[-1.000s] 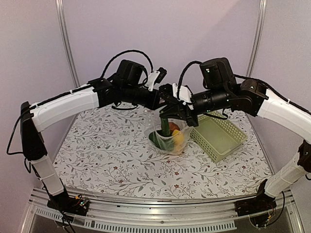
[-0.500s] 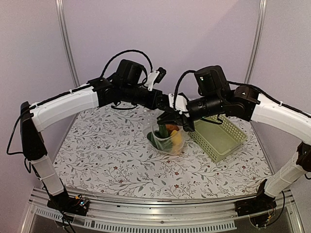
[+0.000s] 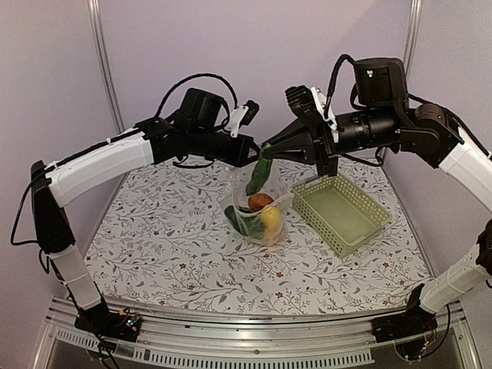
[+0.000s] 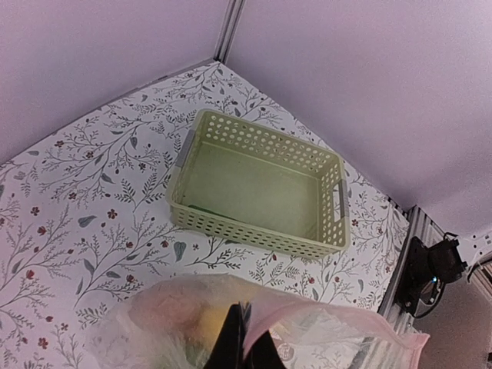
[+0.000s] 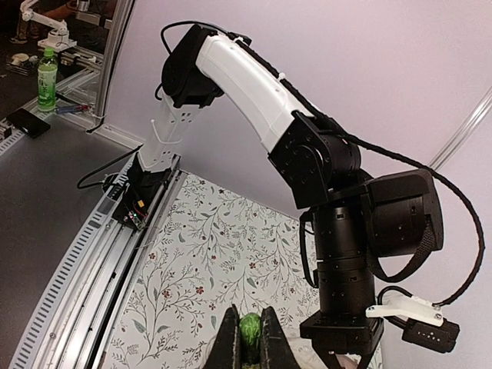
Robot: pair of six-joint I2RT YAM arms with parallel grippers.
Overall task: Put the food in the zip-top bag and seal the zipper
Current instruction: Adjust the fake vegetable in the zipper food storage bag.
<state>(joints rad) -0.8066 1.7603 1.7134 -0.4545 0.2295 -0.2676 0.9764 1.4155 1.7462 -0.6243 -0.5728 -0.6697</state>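
the counter (image 3: pixel 161 246) wore a white cloth printed with grey sprigs and small red flowers. on its right half sat a pale green lattice basket (image 3: pixel 350 244), turned at a slant to the counter's edges, with perforated walls and a slotted handle at each short end. in the left wrist view the basket (image 4: pixel 257 188) lay near the far corner where two lavender walls (image 4: pixel 346 69) met. a slim metal post (image 3: pixel 104 69) stood at the back left and another (image 3: pixel 406 61) at the back right. a ribbed aluminium rail (image 3: pixel 254 350) ran along the near edge. off the counter, in the right wrist view, a green bottle (image 5: pixel 48 77) stood on a dark surface beside a flat black object (image 5: pixel 27 121).
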